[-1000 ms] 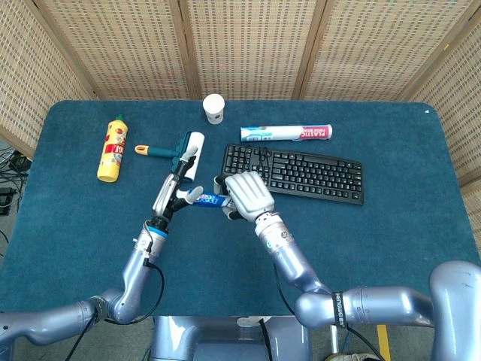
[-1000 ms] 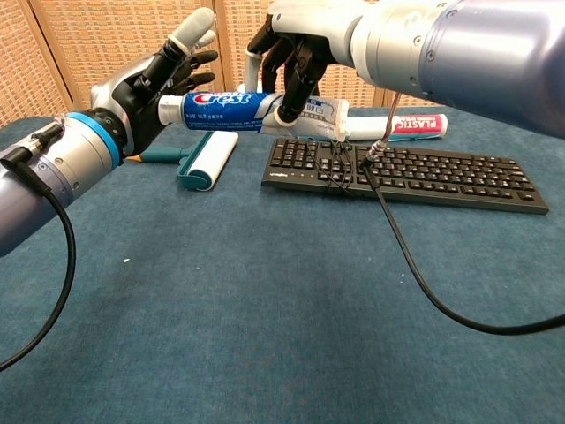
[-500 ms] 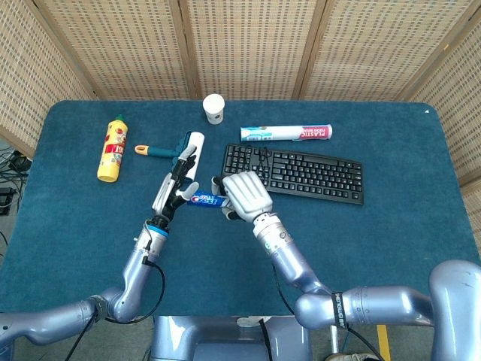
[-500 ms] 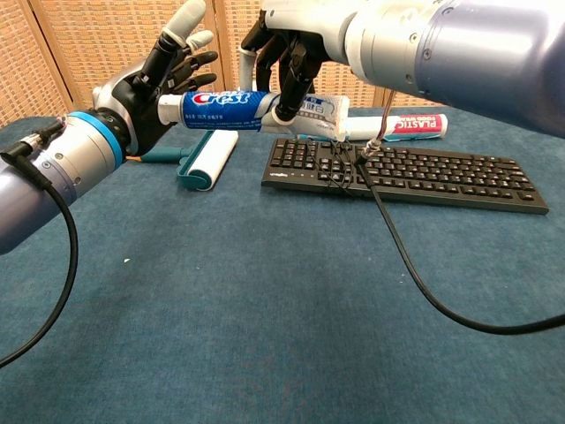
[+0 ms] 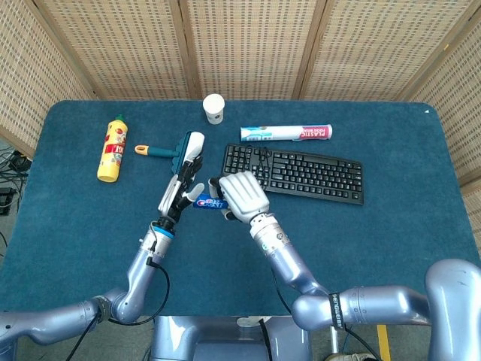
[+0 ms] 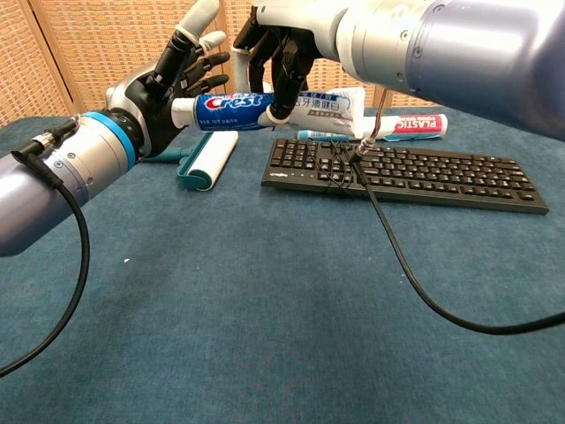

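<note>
The right hand [image 6: 287, 40] holds a blue and white Crest toothpaste tube [image 6: 265, 108] above the blue cloth-covered table [image 5: 421, 226], its fingers [image 6: 284, 84] curled over the tube's middle, the tube lying level with its white cap end to the left. The left hand [image 6: 168, 84] sits at that cap end with its fingers [image 6: 201, 62] spread apart; the cap touches the palm, but no grip on it is visible. On the table beyond the tube lie a teal-handled lint roller [image 5: 184, 150] to the left and a black computer keyboard [image 5: 301, 173] to the right.
</note>
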Controlling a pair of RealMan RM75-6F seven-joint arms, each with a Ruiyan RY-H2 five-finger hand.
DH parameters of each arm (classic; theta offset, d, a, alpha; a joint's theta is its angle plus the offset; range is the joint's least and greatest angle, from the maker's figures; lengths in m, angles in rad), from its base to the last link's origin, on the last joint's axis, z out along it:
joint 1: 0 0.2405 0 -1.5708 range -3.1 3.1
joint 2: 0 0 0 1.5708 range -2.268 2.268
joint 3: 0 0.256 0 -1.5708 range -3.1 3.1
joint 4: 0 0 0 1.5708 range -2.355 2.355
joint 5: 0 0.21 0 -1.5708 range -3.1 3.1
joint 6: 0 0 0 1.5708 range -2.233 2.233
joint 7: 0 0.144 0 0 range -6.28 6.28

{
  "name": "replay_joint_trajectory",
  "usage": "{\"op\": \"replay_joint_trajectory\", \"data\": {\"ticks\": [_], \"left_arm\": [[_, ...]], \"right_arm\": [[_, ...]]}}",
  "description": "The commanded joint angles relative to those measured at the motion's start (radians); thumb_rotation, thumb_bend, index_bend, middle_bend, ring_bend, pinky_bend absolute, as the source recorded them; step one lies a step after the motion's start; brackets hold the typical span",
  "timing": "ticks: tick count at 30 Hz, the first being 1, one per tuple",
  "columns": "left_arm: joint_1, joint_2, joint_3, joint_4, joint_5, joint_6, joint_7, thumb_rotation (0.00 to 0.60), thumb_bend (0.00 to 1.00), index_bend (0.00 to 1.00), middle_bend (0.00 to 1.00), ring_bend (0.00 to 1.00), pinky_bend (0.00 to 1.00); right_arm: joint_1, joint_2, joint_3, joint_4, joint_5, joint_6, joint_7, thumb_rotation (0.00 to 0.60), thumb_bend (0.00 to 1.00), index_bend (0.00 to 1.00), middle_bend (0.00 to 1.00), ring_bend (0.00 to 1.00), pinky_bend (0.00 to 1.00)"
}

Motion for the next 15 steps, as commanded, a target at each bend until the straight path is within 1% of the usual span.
{"op": "replay_joint_trajectory", "data": {"ticks": [1, 15], "left_arm": [[-0.002, -0.008, -0.003, 0.001, -0.004, 0.003, 0.003, 0.235, 0.0, 0.0, 0.0, 0.0, 0.0], [-0.003, -0.049, -0.018, 0.013, -0.015, 0.021, -0.016, 0.235, 0.0, 0.0, 0.0, 0.0, 0.0]], "right_arm": [[0.001, -0.002, 0.0, 0.001, 0.001, 0.0, 0.003, 0.6, 0.74, 0.71, 0.7, 0.6, 0.65], [0.005, -0.012, 0.012, 0.009, 0.012, 0.003, 0.026, 0.6, 0.74, 0.71, 0.71, 0.6, 0.65]]}}
